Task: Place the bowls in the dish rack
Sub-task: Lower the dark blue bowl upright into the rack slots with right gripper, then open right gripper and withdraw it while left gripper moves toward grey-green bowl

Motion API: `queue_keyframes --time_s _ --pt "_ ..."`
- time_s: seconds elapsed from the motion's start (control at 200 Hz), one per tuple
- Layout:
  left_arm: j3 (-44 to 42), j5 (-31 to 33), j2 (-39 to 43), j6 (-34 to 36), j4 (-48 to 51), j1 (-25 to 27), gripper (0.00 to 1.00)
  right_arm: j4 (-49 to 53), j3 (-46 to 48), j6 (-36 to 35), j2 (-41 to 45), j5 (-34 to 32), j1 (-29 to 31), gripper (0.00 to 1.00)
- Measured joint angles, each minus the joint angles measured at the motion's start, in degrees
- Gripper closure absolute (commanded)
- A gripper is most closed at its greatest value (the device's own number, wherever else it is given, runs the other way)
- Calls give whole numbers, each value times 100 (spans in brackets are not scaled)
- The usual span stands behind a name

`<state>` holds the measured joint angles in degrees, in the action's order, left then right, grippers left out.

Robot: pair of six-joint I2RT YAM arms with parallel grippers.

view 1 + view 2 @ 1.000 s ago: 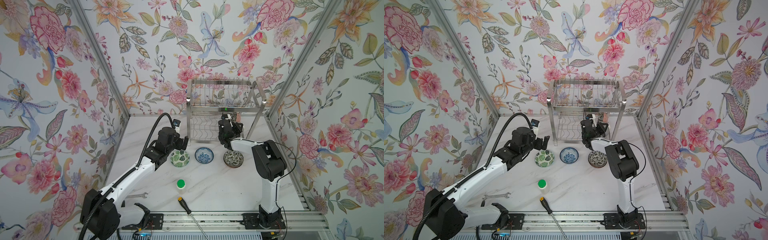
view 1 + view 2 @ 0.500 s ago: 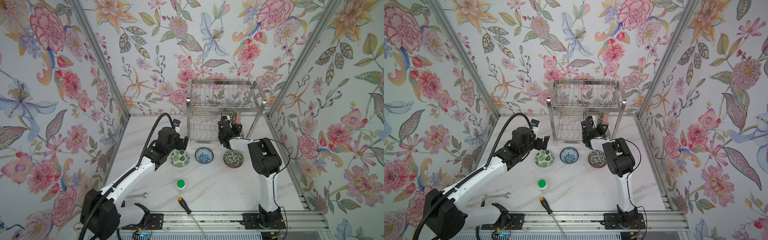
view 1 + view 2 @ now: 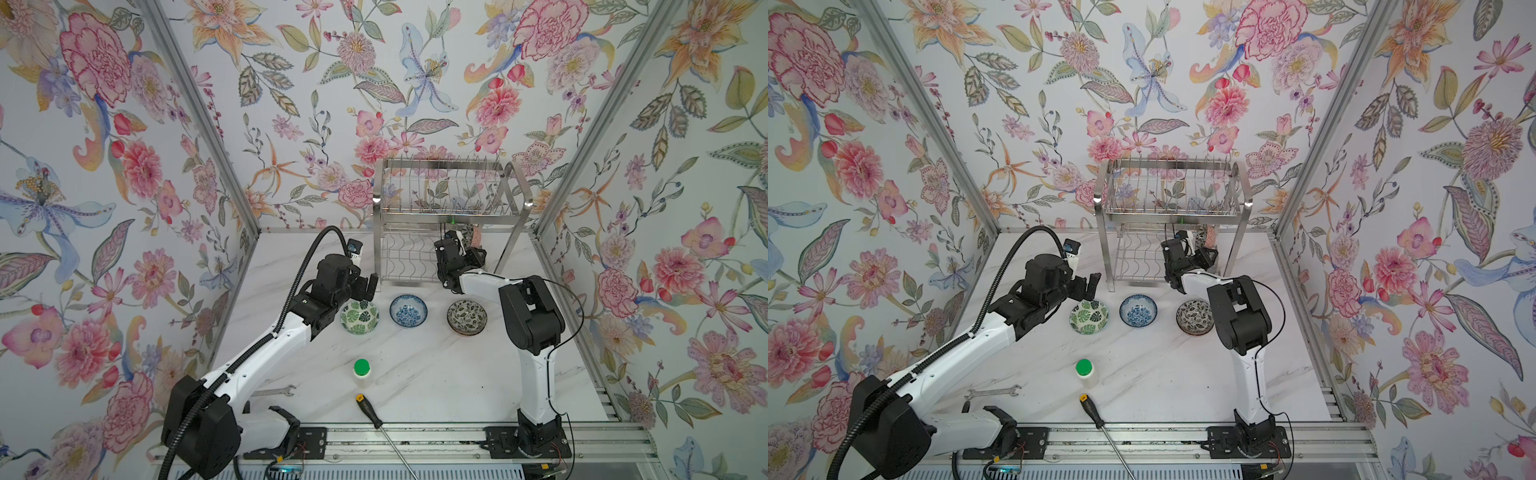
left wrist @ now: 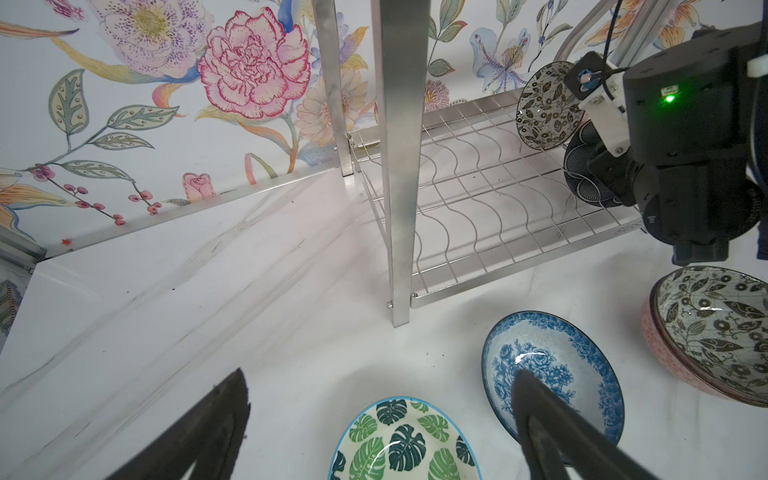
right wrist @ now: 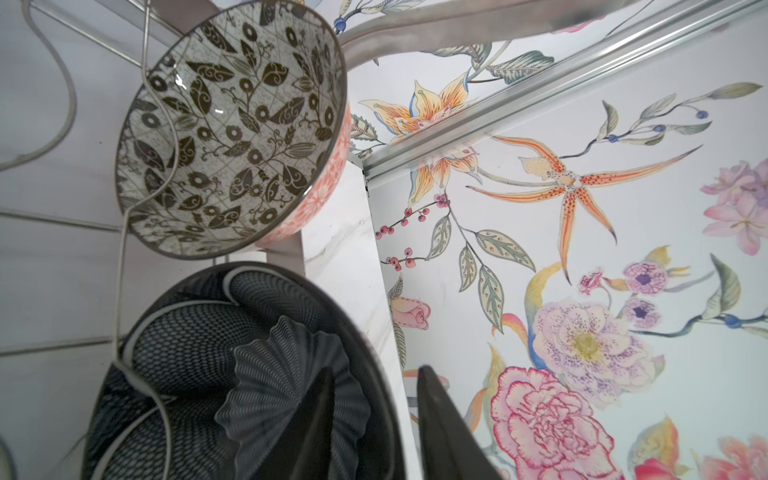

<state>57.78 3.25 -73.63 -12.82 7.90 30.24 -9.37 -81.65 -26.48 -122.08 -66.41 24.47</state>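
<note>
R arm (image 3: 478, 281) stretched into rack (image 3: 446, 214), jaws parted astride navy bowl (image 5: 249, 353).

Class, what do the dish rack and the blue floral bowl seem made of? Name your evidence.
Dish rack: probably polished steel; thin wires and flat legs glint brightly. Blue floral bowl: likely glazed ceramic; glossy highlight on its patterned inside.

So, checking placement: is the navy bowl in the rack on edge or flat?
On edge: the navy bowl stands in the rack, between its wavy lower wires, inside facing sideways.
</note>
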Motion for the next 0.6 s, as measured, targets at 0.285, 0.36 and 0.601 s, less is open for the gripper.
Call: queue_keyframes --time_s 0.285,0.36,0.601 --pt "28 -26 -37 0 2 -2 1 184 39 44 468 129 9 18" --pt "31 -116 -59 0 2 -2 1 214 87 -15 673 304 57 10" --pt "50 -310 -247 2 11 35 1 271 664 -201 1325 1244 481 1"
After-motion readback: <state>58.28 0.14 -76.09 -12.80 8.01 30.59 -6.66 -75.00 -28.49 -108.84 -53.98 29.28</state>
